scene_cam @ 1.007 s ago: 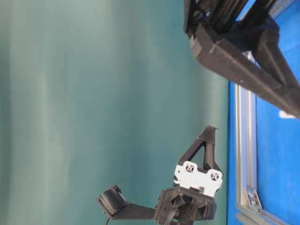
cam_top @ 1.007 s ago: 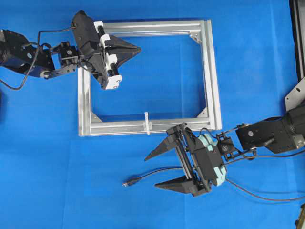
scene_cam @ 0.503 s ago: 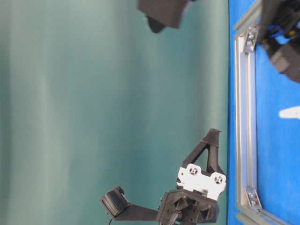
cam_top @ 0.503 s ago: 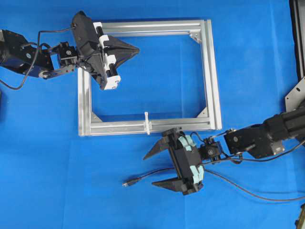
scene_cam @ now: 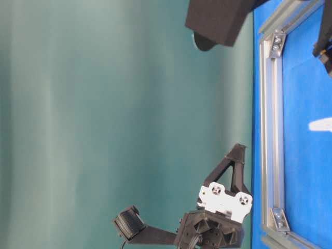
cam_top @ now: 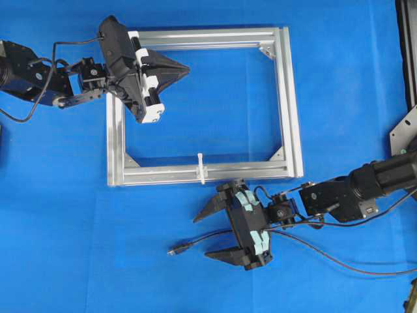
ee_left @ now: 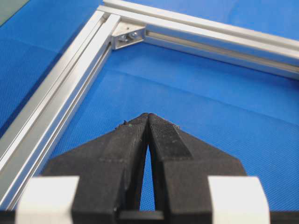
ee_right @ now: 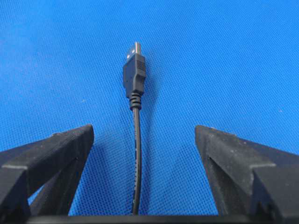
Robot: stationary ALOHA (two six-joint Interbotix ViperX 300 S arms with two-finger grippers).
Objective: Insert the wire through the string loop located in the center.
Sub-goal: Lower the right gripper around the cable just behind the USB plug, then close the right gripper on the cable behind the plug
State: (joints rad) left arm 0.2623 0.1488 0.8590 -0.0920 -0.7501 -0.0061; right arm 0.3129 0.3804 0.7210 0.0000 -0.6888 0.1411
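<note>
In the overhead view, nearest the bottom edge, the wire is seen lying on the blue surface, its plug tip at about 7 o'clock from the frame's centre. The right pincer is spread wide apart, one finger on either side of the wire, and nothing is held; in the right wrist view the wire runs up the middle of the gap, touching neither finger. Compared with a second earlier, this pincer has been brought further toward 9 o'clock along the wire. Beyond it, the silver frame encloses only bare surface; the string loop stands on its near rail at 6 o'clock. Farthest, at 11 o'clock, the left pincer is pressed together, empty, unchanged.
</note>
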